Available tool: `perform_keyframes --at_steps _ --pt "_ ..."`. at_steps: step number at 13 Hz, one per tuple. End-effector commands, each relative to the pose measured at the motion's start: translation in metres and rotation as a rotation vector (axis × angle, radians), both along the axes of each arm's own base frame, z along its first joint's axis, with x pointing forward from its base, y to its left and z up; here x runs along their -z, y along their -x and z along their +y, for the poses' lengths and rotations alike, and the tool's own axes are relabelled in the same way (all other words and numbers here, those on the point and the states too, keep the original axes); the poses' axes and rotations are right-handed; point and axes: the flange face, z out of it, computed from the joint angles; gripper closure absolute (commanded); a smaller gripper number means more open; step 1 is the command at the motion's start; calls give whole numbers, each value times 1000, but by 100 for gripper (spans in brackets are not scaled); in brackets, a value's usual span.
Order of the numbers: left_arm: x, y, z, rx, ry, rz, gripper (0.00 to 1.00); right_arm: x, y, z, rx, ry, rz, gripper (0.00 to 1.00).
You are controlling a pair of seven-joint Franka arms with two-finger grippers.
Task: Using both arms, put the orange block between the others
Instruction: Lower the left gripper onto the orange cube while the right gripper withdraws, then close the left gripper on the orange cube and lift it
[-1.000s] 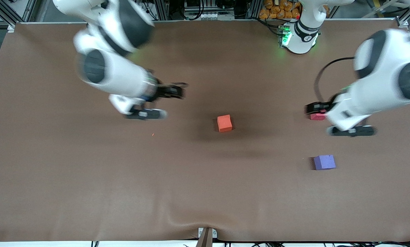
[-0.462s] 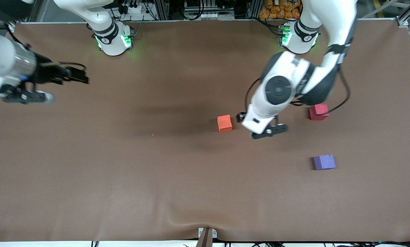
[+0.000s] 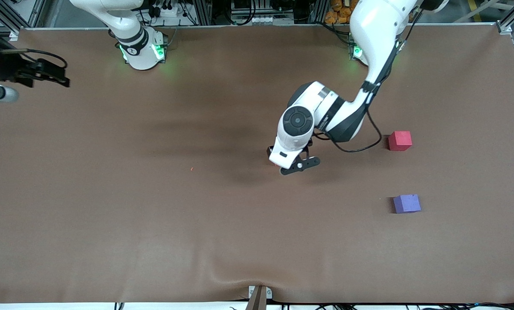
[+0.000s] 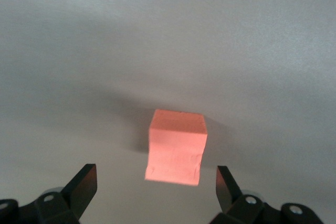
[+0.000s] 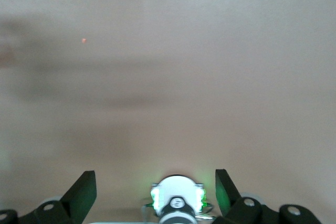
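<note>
Left wrist view: the left gripper [image 4: 156, 182] hangs wide open and empty over the small bright orange matte foam cube [image 4: 176, 146], which sits on the brown bench [image 3: 153, 215] near its middle. The red-pink cube [image 3: 400, 141] and purple-blue cube [image 3: 407, 203] lie toward the left arm's end, well apart. The right gripper [image 5: 155, 184], also open and empty, waits over the bench edge at the right arm's end.

Three blocks: one orange [image 4: 176, 146], one red [image 3: 400, 141], one purple [image 3: 407, 203].
</note>
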Motion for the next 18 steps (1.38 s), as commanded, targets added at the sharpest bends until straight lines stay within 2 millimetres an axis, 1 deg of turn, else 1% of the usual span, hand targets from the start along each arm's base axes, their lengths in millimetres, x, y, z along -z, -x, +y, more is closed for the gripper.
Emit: perform_keyframes --at_steps 1,2,3,4,6,7,8,10,11,12,13,14,15,16,17,18 --pt "22 -4 -5 -4 -7 -23 0 0 3 -24 -61 25 -27 0" --pt "31 -1 -9 1 -8 -20 0 -2 1 -36 -45 25 -48 0" --pt "36 5 -16 13 -7 -17 0 -5 -2 -43 -37 24 -82 0" --pt "40 6 -17 15 -7 -15 0 -4 -7 -46 -60 23 -103 0" --pt "50 9 -20 18 -9 -5 0 -2 -12 -60 -106 13 -131 0" --pt "57 12 -22 21 -12 3 0 -2 -13 -63 -99 13 -131 0" --pt "59 12 -23 20 -9 3 0 -3 -12 -62 -98 12 -132 0" --pt "67 15 -23 24 -15 10 0 -5 -9 -55 -103 -2 -120 0" --pt "70 15 -23 38 -15 14 10 -7 -5 -49 -102 -6 -94 0" --pt "72 15 -22 49 -19 15 42 -13 -2 -45 -63 0 -83 0" --pt "73 15 -22 45 -17 16 82 -17 -2 -36 -27 9 -81 0" --pt "69 11 -18 36 -16 14 100 -17 -2 -30 -36 10 -82 0" --pt "63 6 -12 29 -17 11 100 -18 -2 -29 -38 8 -84 0" --pt "34 -10 3 -3 -10 -17 100 -23 -3 -29 -36 9 -94 0" --pt "6 -24 24 -26 -20 -16 100 -24 -4 -26 -38 10 -99 0" --pt "-24 -38 53 -3 -24 -7 100 -27 -5 -22 -46 4 -106 0"
